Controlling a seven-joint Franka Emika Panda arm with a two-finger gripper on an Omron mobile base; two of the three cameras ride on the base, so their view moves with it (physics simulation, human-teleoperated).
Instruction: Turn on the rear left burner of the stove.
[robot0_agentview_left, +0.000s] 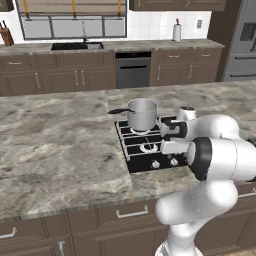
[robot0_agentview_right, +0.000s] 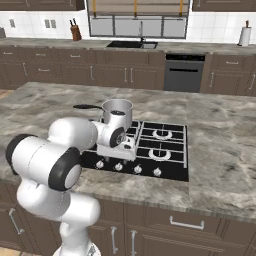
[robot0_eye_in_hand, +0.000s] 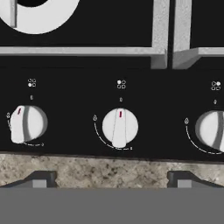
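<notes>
The rear left burner (robot0_agentview_left: 139, 131) sits under the steel pot (robot0_agentview_left: 142, 114) at the far left corner of the stove (robot0_agentview_right: 172, 150), set into the marble desk (robot0_agentview_left: 60, 150). My gripper (robot0_eye_in_hand: 111, 178) hovers over the stove's front edge, fingertips (robot0_eye_in_hand: 39, 178) spread wide, pinching nothing. Middle knob (robot0_eye_in_hand: 120, 127) is dead ahead, left knob (robot0_eye_in_hand: 27, 124) and right knob (robot0_eye_in_hand: 213, 130) well apart from it. Bare desk runs along the front edge.

Three silver knobs are seen in a row across the black stove (robot0_eye_in_hand: 87, 74): left knob (robot0_eye_in_hand: 27, 124), middle knob (robot0_eye_in_hand: 120, 127), right knob (robot0_eye_in_hand: 213, 130). A burner ring (robot0_eye_in_hand: 39, 19) is cut off at upper left.
</notes>
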